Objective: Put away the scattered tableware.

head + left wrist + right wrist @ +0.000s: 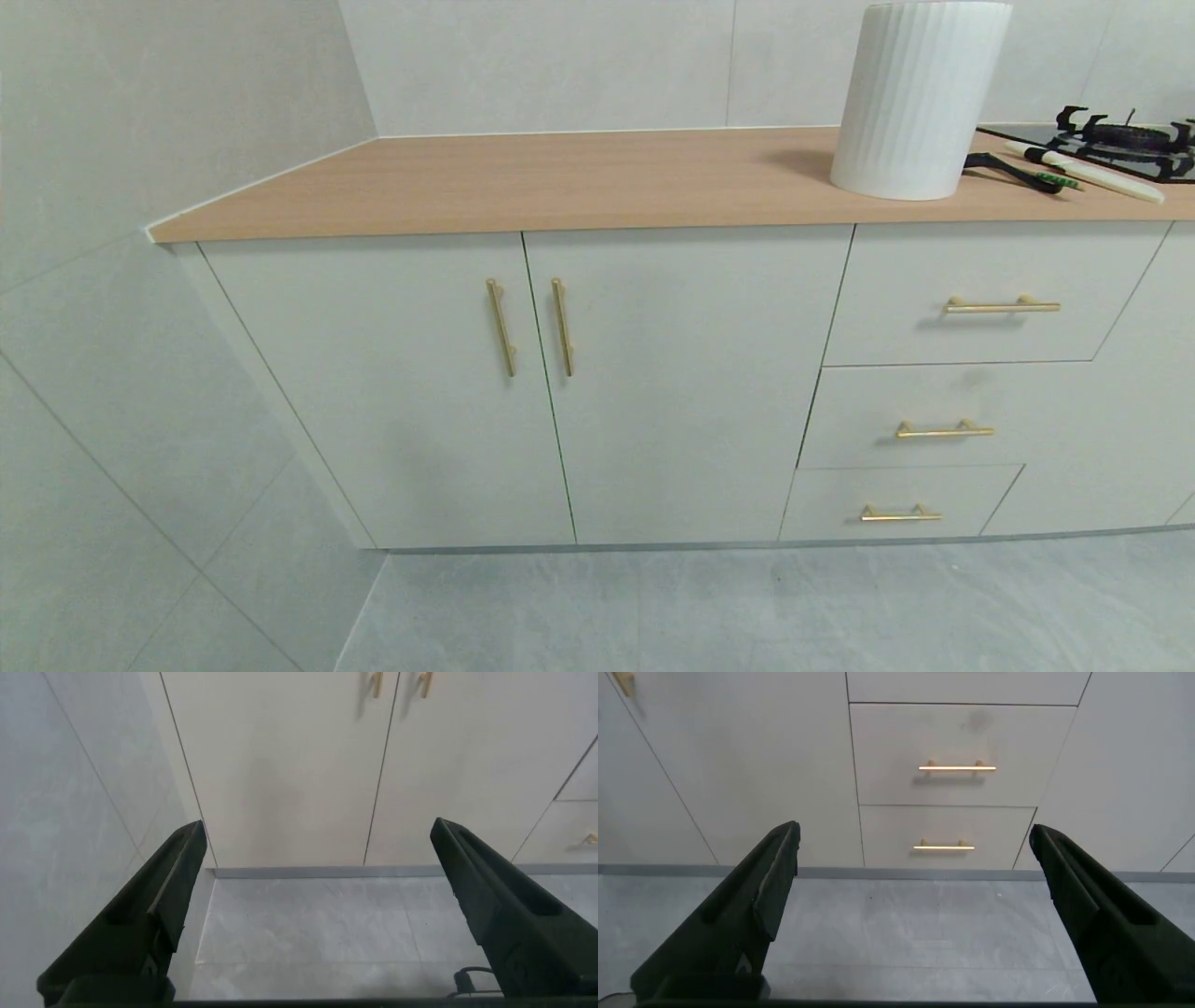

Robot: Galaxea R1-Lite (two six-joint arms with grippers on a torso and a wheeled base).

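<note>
On the wooden counter at the right, scattered tableware lies beside a tall white ribbed container: a black-handled utensil, a green-handled piece and a cream-handled knife. My left gripper hangs low before the cabinet doors, open with nothing between its fingers. My right gripper is open and empty too, low in front of the drawers, above the grey floor.
A black stove grate sits at the counter's far right. Below are two cabinet doors with gold handles and three drawers with gold handles. A tiled wall closes the left side. Grey floor lies in front.
</note>
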